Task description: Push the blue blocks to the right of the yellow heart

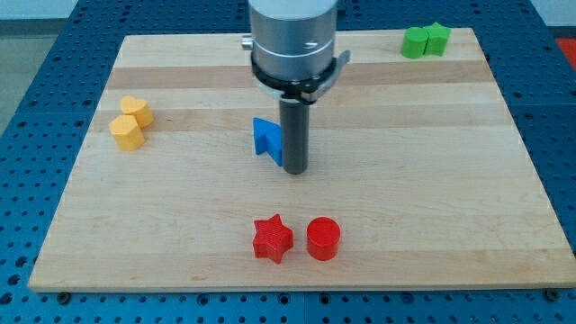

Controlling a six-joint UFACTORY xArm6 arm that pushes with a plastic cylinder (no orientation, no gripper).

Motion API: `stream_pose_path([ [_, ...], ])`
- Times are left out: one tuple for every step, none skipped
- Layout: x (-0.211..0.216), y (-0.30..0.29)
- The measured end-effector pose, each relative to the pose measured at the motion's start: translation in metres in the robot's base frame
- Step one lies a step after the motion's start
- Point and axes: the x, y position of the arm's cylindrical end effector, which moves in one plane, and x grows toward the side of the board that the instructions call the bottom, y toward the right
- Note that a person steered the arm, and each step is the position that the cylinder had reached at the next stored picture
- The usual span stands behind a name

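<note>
A blue block (266,138) sits near the middle of the wooden board; its shape is partly hidden by the rod. My tip (296,170) rests on the board right against the blue block's right side. A yellow heart (136,110) and a second yellow block (127,132) stand close together at the view's left, well to the left of the blue block. Only one blue block shows; any other is hidden.
A red star (272,238) and a red cylinder (323,238) stand near the view's bottom middle. Two green blocks (425,40) sit together at the view's top right. The board's edge (288,286) runs along the bottom.
</note>
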Motion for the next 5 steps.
stream_pose_path([
  [0.0, -0.015],
  [-0.005, -0.016],
  [-0.02, -0.016],
  [-0.039, -0.016],
  [-0.057, -0.017],
])
